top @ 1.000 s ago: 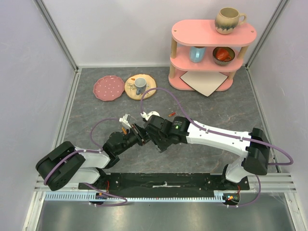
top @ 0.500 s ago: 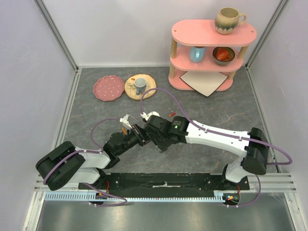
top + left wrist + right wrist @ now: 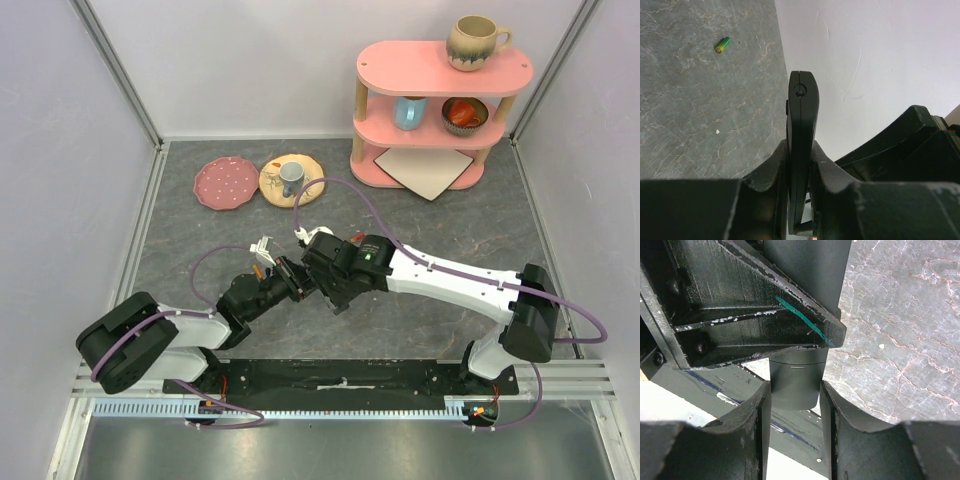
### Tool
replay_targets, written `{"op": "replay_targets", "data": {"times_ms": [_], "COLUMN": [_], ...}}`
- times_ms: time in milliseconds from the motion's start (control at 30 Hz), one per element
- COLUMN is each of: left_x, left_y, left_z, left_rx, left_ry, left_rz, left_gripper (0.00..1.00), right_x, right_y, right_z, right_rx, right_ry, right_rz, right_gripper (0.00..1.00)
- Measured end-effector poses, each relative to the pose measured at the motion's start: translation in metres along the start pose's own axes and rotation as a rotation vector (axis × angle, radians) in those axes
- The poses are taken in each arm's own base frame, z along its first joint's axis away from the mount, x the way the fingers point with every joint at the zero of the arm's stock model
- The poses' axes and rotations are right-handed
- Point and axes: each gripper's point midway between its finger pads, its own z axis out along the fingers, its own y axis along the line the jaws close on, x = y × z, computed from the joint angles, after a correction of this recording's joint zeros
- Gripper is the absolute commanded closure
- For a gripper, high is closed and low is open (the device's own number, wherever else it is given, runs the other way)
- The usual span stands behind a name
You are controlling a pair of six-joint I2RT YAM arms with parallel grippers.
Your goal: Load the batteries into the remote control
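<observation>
Readying the remote: the left gripper (image 3: pixel 800 150) clenches the remote control (image 3: pixel 802 105). The right gripper (image 3: pixel 795 390) straddles its end, grip unclear. Next, probably, fetch the green battery (image 3: pixel 722 44), upper left.

Matt black plastic remote control (image 3: pixel 802 125) over marbled grey table (image 3: pixel 700 125).

The right claw (image 3: pixel 303 268) has edged slightly rightward.

left pincer (image 3: pixel 800 152) seemingly tight around remote (image 3: pixel 802 112)
</observation>
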Motion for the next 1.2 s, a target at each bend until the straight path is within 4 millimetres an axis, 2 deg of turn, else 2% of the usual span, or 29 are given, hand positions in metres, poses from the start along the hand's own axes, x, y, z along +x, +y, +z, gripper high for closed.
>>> {"op": "replay_targets", "data": {"times_ms": [267, 400, 500, 533, 667, 1000, 1100, 1200], "left_x": [0.0, 0.0, -0.001, -0.001, -0.003, -0.004, -0.003, -0.002], "left_y": [-0.001, -0.001, -0.001, -0.002, -0.007, -0.048, -0.053, -0.048], "left_z": [0.002, 0.002, 0.003, 0.003, 0.002, 0.001, 0.003, 0.005], "left_rx": [0.0, 0.001, 0.0, 0.001, 0.017, 0.129, 0.138, 0.112], "left_ry": [-0.008, -0.01, -0.019, -0.021, -0.03, -0.032, -0.026, -0.018], "left_rz": [0.0, 0.0, 0.0, 0.0, 0.005, 0.035, 0.04, 0.04], "left_gripper": [0.98, 0.98, 0.98, 0.98, 0.98, 0.98, 0.98, 0.98], "right_x": [-0.001, -0.001, -0.001, -0.002, -0.004, -0.027, -0.028, -0.03], "right_y": [-0.003, -0.003, -0.003, -0.004, -0.004, -0.002, -0.005, -0.008], "right_z": [-0.001, -0.001, -0.002, -0.003, -0.009, -0.031, -0.039, -0.048], "right_rx": [-0.007, -0.014, -0.02, -0.022, -0.037, -0.094, -0.1, -0.1], "right_ry": [0.009, 0.015, 0.013, 0.011, -0.005, -0.129, -0.158, -0.19], "right_rz": [0.006, 0.002, -0.002, -0.005, -0.012, 0.012, 0.019, 0.023], "right_gripper": [0.81, 0.76, 0.66, 0.58, 0.48, 0.43, 0.41, 0.4]}}
